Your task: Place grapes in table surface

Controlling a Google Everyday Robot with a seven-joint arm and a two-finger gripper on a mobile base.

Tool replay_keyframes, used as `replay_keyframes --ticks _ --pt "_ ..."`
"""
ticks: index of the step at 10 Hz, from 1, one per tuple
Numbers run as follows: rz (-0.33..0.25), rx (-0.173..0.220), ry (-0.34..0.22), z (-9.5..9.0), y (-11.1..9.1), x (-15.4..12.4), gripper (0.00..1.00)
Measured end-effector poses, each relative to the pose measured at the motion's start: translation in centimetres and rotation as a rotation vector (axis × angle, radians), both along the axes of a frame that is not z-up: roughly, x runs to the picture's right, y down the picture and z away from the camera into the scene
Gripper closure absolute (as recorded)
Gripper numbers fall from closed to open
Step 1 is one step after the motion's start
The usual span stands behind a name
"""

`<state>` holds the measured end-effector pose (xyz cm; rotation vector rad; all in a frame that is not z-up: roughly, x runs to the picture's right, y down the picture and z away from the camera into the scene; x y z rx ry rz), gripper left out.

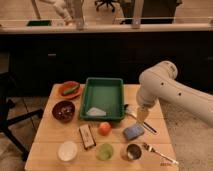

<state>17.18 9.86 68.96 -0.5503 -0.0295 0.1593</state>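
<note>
Tool (pixel 142 116) above table surface (pixel 49 136) right of green tray (pixel 107 95), grapes (pixel 64 111) in dark red bowl (pixel 54 114)

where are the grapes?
Camera view, left: the grapes appear to lie in the dark red bowl, left of the green tray. The tool hangs right of the tray, above the blue sponge.
</note>
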Motion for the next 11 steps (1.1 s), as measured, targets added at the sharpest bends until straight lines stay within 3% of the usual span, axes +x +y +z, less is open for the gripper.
replay_keyframes --ticks 2,4,8,11 --pt "0.076 -0.003 -0.040 0.4 0.8 -0.6 0.20" --pt "0.138 -0.014 -0.131 0.9 1.4 -3.8 0.20" --pt "0.183 -0.034 -0.243 2.0 1.8 -11.4 0.20" --pt "0.214 -0.048 -0.268 2.8 2.1 -15.0 0.20"
